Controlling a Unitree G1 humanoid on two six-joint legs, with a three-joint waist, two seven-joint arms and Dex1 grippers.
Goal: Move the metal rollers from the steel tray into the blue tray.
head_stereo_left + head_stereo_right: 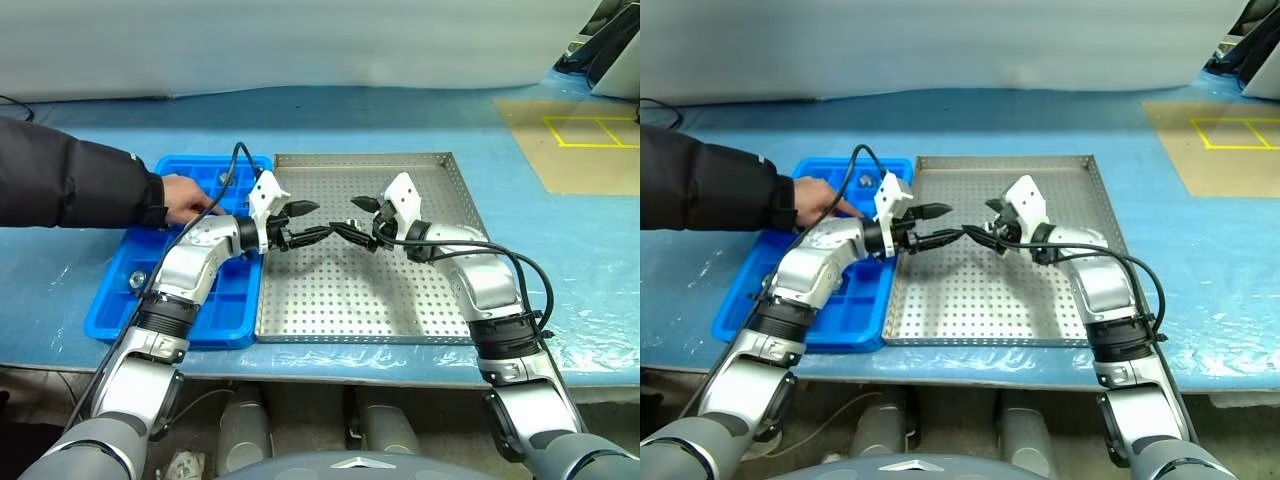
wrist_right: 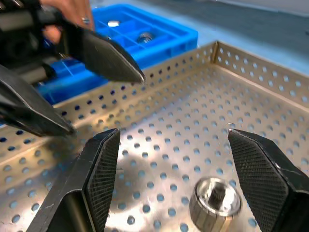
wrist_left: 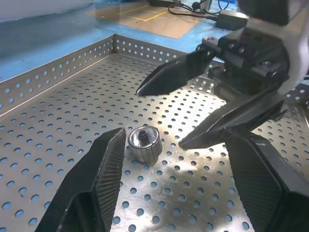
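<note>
There are no words, numbers, labels or brand names to read on anything here. The only sign-like mark is a box of yellow lines (image 1: 592, 131) on a flat brown sheet (image 1: 570, 160) that lies on the blue table cover on the far right side. It has no letters in it.

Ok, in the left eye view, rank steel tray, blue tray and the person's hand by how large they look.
1. steel tray, largest.
2. blue tray, though the left arm and the sleeve cover part of it.
3. person's hand, smallest.
</note>
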